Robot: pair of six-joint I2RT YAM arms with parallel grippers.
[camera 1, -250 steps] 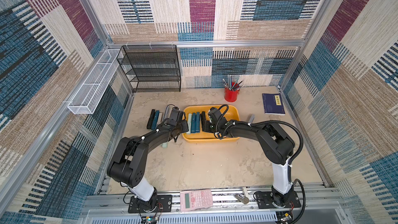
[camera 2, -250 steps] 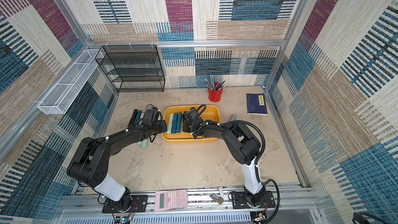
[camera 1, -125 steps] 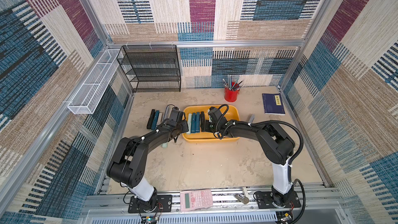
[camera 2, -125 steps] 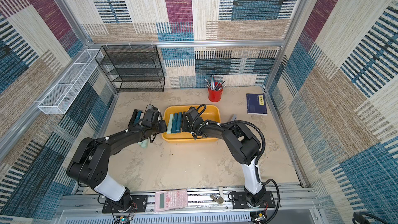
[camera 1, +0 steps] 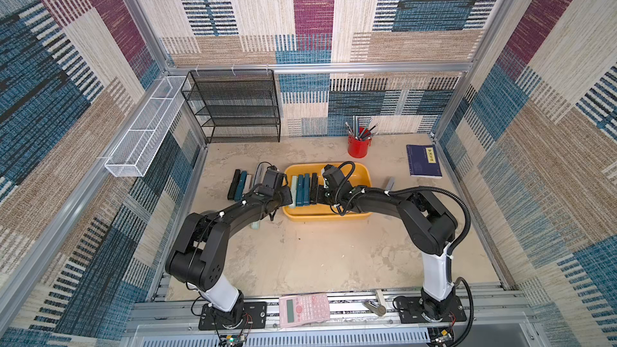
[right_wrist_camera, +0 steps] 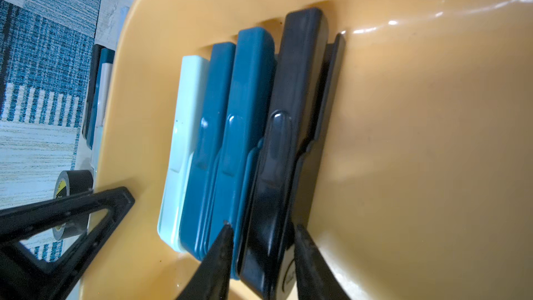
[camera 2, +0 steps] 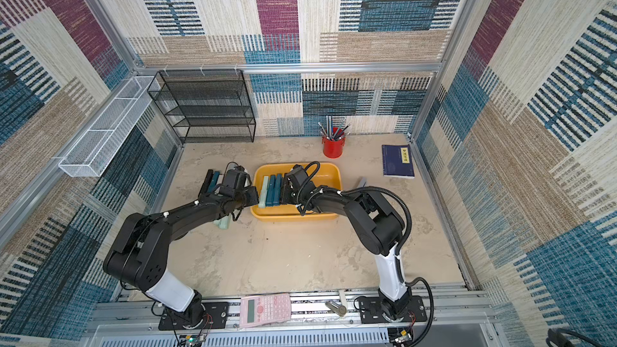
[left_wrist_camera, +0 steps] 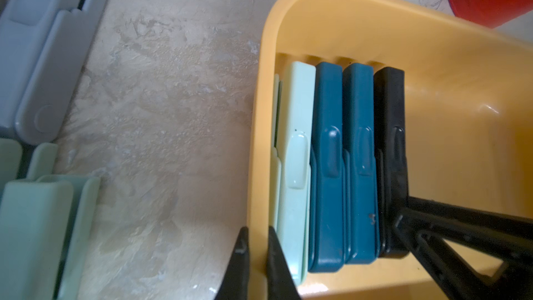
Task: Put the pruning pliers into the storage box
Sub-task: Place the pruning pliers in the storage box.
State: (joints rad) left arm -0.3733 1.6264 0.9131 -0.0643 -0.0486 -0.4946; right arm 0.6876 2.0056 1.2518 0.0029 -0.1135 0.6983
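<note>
Four pruning pliers point(camera 1: 302, 190) stand on edge, side by side, at the left end of the storage box point(camera 1: 359, 175): mint, teal, teal, black. The right fingers point(right_wrist_camera: 219, 255) are part open around the black pliers point(right_wrist_camera: 288, 111) near one end. The left fingers point(left_wrist_camera: 240, 258) are pressed together on the box's side wall, just beside the mint piece. On the bench point(camera 1: 317, 255) outside: a row of loose pliers point(camera 1: 242, 183), black, teal and pale, just left of the box; a mint one point(camera 1: 255, 226) partly under the left arm; a grey one point(camera 1: 390, 182) to the right. Further out: red pencil cup point(camera 1: 359, 150), dark blue book point(camera 1: 424, 161), pink calculator point(camera 1: 303, 308) on the front rail.
</note>
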